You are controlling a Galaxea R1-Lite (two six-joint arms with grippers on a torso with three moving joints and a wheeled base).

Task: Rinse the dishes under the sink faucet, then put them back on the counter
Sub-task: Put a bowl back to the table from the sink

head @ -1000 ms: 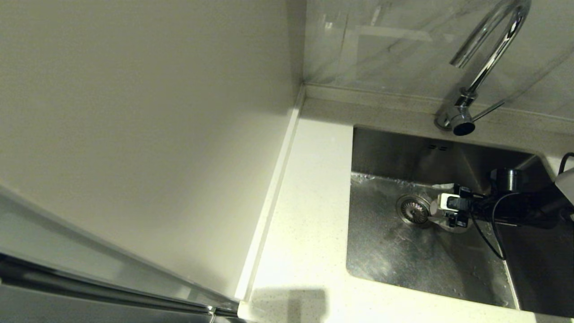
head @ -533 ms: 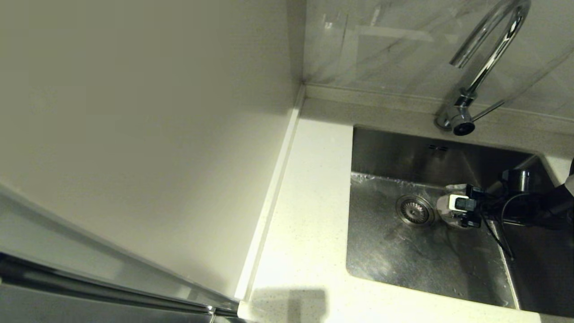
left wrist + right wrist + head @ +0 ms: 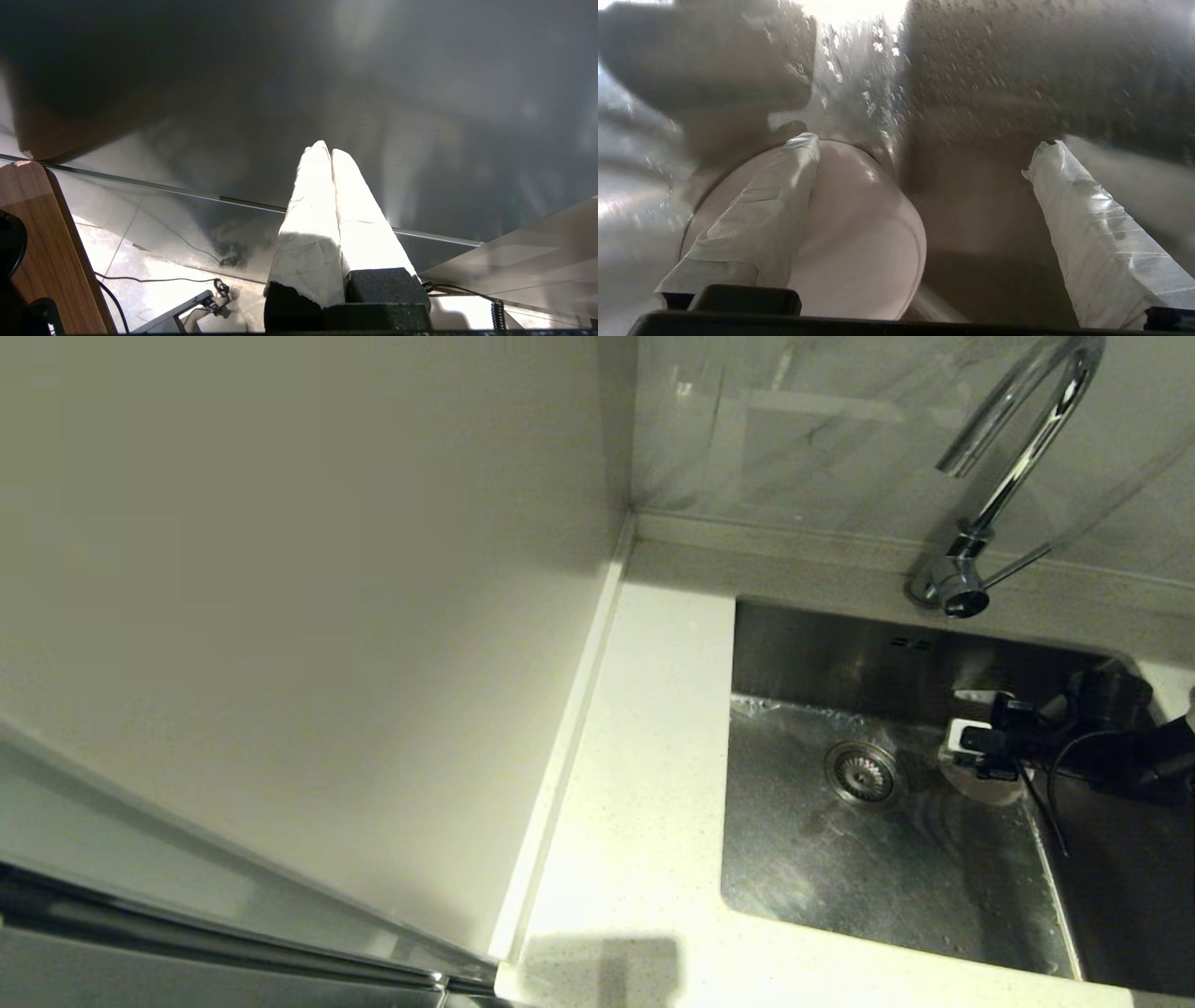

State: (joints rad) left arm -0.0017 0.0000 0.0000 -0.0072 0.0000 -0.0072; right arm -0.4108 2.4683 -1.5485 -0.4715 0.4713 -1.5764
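A pale pink bowl (image 3: 859,233) lies low in the steel sink (image 3: 840,859), right of the round drain (image 3: 861,773); in the head view the bowl (image 3: 991,791) shows just under my right gripper (image 3: 966,751). The right gripper (image 3: 924,144) is open, with its fingers wide apart. One taped finger (image 3: 766,210) lies against the bowl, and the other (image 3: 1092,233) stands well clear of it. The chrome faucet (image 3: 1013,457) rises behind the sink, with no water visible. My left gripper (image 3: 327,149) is shut on nothing, parked away from the sink. The blue-white and yellow-green bowls are out of view.
The white speckled counter (image 3: 644,784) runs along the sink's left side and front, bounded by a raised edge strip (image 3: 569,737) and a cream wall panel (image 3: 280,616). The sink's right wall (image 3: 1055,887) is close to the right gripper. Water drops cover the sink floor.
The right gripper has moved right, away from the drain toward the sink's right wall, and the pink bowl has shifted with it. The left arm has not visibly moved.
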